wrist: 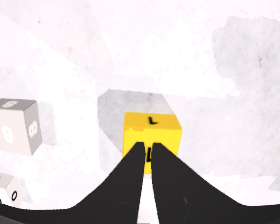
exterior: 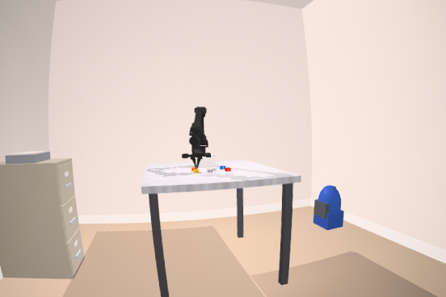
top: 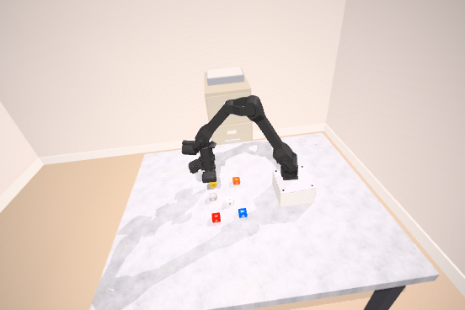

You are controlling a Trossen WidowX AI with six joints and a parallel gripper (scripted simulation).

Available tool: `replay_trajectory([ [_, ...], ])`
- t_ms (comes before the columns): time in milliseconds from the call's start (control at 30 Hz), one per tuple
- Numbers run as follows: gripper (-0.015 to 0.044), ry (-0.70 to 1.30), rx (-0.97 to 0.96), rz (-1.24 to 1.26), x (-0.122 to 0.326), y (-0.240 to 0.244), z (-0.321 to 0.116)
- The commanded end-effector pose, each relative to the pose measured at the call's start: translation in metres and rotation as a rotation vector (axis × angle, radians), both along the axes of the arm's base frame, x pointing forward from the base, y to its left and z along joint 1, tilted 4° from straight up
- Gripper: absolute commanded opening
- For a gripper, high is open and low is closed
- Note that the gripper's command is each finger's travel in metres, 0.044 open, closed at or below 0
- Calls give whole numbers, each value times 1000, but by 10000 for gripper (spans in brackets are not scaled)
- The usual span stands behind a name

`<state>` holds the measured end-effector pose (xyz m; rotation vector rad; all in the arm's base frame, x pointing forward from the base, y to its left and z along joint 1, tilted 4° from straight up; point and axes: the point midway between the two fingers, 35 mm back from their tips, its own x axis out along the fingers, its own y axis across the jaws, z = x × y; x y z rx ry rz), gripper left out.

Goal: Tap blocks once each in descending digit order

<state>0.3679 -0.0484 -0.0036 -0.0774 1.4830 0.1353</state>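
Several small digit blocks sit on the marble table [top: 322, 236]. A yellow block [top: 213, 184] [exterior: 195, 171] [wrist: 152, 128] lies right under my gripper [top: 210, 179] [exterior: 195, 166] [wrist: 147, 149]. The fingers are shut, with only a thin slit between them, and the tips sit just above the block's top near edge. An orange block [top: 236, 180] lies to its right. Two white blocks [top: 212, 196] [top: 229, 202] lie in front; both of them show in the wrist view [wrist: 14, 125]. A red block [top: 216, 217] and a blue block [top: 243, 212] lie nearest the front.
The arm's white base box [top: 294, 191] stands right of the blocks. A beige filing cabinet [top: 229, 105] [exterior: 30, 214] stands off the table behind it. A blue object [exterior: 329, 207] sits on the floor by the wall.
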Motion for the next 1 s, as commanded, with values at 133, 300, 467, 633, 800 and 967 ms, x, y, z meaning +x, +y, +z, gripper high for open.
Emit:
replay_trajectory([
  [133, 20, 6, 3, -2, -1, 1, -13],
  [300, 20, 6, 3, -2, -1, 1, -13],
  [467, 20, 6, 3, -2, -3, 0, 17],
  [633, 20, 6, 3, -2, -3, -2, 46],
  [800, 20, 6, 3, -2, -9, -4, 97],
  [967, 20, 6, 3, -2, -10, -1, 98],
])
